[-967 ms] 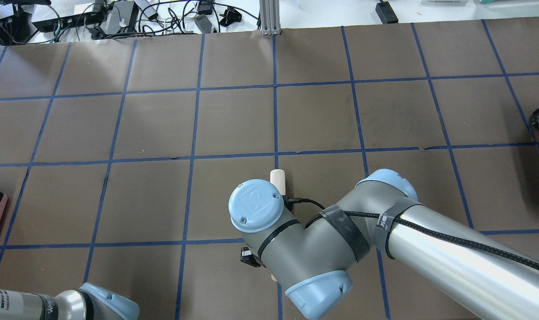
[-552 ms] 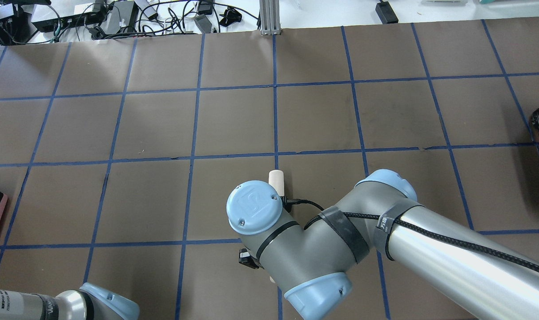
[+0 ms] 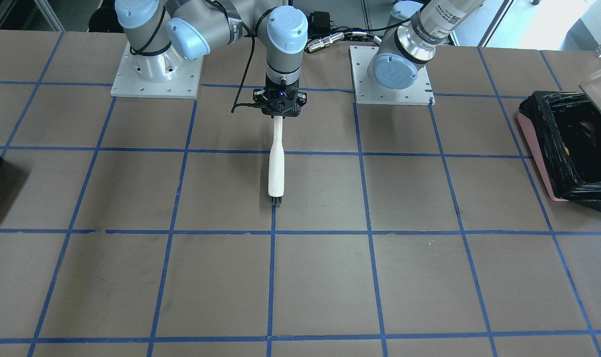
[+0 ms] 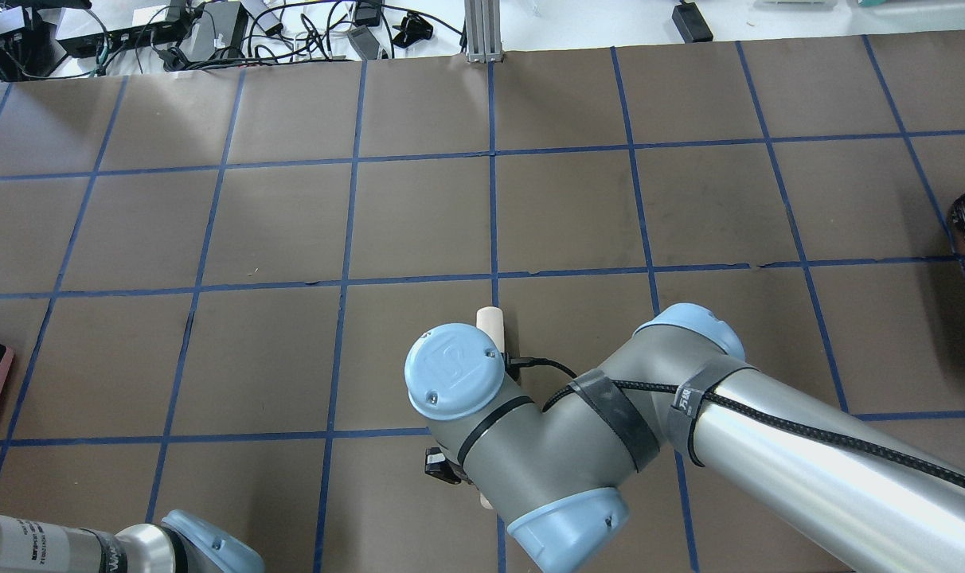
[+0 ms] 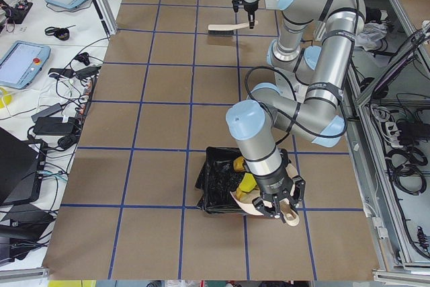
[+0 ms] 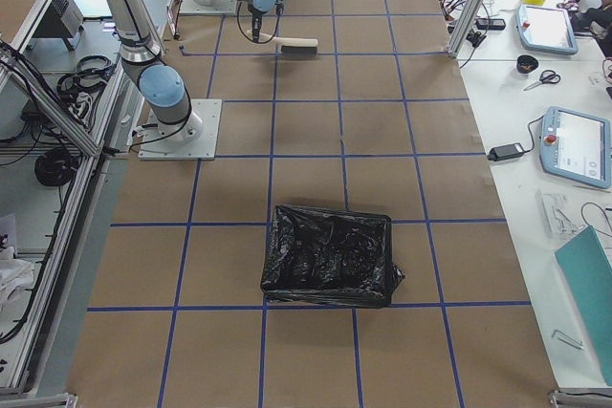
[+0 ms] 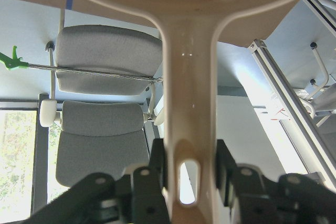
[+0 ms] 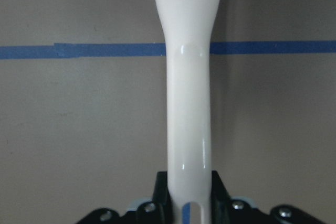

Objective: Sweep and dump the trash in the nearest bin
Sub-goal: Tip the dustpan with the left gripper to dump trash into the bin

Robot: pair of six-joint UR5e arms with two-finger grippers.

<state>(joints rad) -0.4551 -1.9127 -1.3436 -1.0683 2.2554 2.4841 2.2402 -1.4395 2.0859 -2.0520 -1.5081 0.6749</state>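
Left gripper (image 7: pixel 189 163) first — clamps the dustpan (image 7: pixel 186 66) by the tail of its handle, fingers (image 7: pixel 157 169) pressed on either side at the hang-hole. Holds it over the bin (image 5: pixel 218 189) at the table's left end, tipped far enough to leave the wrist camera staring at chairs across the room. As for the trash (image 5: pixel 240 165): visible only in the left side view, as yellow and yellow-green bits at the pan's mouth, over the black bag; on the pan or already in the bag, cannot tell.

Judged light and small, all of it: foam soft and springy, rounder lumps likely to roll, nothing worth pinching directly. Best handled through the tools — slid off smooth, stiff plastic by tilt alone, with a small shake against any piece hanging at the lip. Calls for a firm squeeze on that glossy handle, held so far from the pan, against twisting between narrow jaws once tipped. Expect the crinkled bag to give rather than bounce anything back.

Right gripper (image 8: pixel 189 190) next, near the table's middle: pinches the brush (image 3: pixel 276 171) at the end of its handle, head pointing toward the far side, bristles down; touching the table or just above it, cannot tell. Farther right, at the table's other end, a second black-lined bin (image 6: pixel 325 255), well apart from brush and pan alike.
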